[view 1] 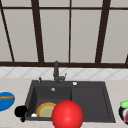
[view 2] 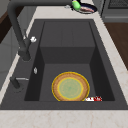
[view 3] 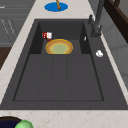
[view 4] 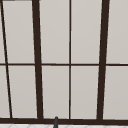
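Observation:
A black left hand [view 1: 21, 111] floats low at the sink's front left corner, and it reads as a dark rounded shape. A round plate [view 1: 45, 110] with an orange rim and a green middle lies flat in the left basin [view 2: 67, 87] [view 3: 59, 47]. Beside the plate, against the basin's front wall, sits a small red and white thing [view 2: 93, 99] [view 3: 47, 35]. A big red ball [view 1: 67, 114] hangs in front of the sink's front edge and covers part of the plate.
The dark faucet [view 1: 56, 72] stands behind the black sink [view 1: 90, 100], whose right half is a flat drainboard [view 3: 58, 77]. A blue plate [view 1: 5, 100] with a brown item lies on the left counter. A dark bowl [view 1: 124, 112] with a green thing stands at the right.

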You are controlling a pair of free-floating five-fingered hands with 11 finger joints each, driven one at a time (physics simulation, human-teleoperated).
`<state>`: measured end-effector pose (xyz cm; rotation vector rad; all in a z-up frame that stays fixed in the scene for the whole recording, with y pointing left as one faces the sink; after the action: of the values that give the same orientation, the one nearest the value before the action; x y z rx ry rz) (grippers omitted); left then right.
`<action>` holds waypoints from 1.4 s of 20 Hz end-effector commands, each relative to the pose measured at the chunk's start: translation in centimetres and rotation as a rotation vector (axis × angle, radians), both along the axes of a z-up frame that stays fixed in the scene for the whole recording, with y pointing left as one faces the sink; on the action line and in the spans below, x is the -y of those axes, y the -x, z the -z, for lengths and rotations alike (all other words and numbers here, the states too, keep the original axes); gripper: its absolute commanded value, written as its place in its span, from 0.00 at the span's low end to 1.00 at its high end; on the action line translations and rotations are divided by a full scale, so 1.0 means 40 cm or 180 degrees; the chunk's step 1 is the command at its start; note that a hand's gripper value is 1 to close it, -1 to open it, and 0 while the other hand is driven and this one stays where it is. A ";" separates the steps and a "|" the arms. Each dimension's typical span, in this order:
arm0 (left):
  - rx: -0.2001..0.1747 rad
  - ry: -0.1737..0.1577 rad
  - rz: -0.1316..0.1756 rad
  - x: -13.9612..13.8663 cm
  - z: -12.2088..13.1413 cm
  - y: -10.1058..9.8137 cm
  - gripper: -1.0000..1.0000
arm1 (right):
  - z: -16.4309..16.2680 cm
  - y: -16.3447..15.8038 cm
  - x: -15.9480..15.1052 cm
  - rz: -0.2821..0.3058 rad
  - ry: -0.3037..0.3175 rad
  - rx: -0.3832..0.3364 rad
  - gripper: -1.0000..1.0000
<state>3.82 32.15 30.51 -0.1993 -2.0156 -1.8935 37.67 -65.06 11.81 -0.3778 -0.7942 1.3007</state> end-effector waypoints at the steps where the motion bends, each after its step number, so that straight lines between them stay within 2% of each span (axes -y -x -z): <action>1: 0.0000 0.0000 0.0000 0.000 0.000 0.000 0.50 | 0.020 0.000 0.000 0.0000 0.0051 -0.0078 1.00; 4: 0.0000 0.0000 0.0000 0.000 0.000 0.000 0.50 | 0.004 -0.010 0.006 0.0015 -0.0041 -0.0043 1.00; 6: 0.0000 0.0000 0.0000 0.000 0.000 0.000 0.50 | -0.036 -0.052 0.008 0.0084 -0.0034 -0.0151 1.00; 8: 0.0000 0.0000 0.0000 0.000 0.000 0.000 0.50 | -0.056 -0.074 0.017 0.0023 -0.0111 -0.0439 1.00; 10: 0.0000 0.0000 0.0000 0.000 0.000 0.000 0.50 | -0.069 -0.094 0.020 0.0006 -0.0120 -0.0581 1.00; 15: 0.0000 0.0000 0.0000 0.000 0.000 0.000 0.50 | -0.048 -0.089 0.018 0.0005 0.0007 -0.0347 1.00; 18: 0.0000 0.0000 0.0000 0.000 0.000 0.000 0.50 | 0.006 -0.091 0.002 0.0066 0.0129 -0.0253 1.00; 21: 0.0000 0.0000 0.0000 0.000 0.000 0.000 0.50 | 0.058 -0.074 -0.010 0.0046 0.0268 -0.0376 1.00; 22: 0.0000 0.0000 0.0000 0.000 0.000 0.000 0.50 | 0.069 -0.076 -0.005 0.0081 0.0266 -0.0346 1.00; 25: 0.0000 0.0000 0.0000 0.000 0.000 0.000 0.50 | 0.060 -0.108 0.015 0.0027 0.0167 -0.0309 1.00; 26: 0.0000 0.0000 0.0000 0.000 0.000 0.000 0.50 | 0.034 -0.124 0.019 0.0016 0.0037 -0.0367 0.00; 27: 0.0000 0.0000 0.0000 0.000 0.000 0.000 0.50 | 0.015 -0.126 0.026 0.0036 -0.0067 -0.0347 0.00; 28: 0.0000 0.0000 0.0000 0.000 0.000 0.000 0.50 | -0.001 -0.127 0.036 -0.0017 -0.0078 -0.0425 0.00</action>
<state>3.82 32.15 30.51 -0.1993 -2.0156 -1.8935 42.71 -66.23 12.18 -0.2270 -0.6648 1.3211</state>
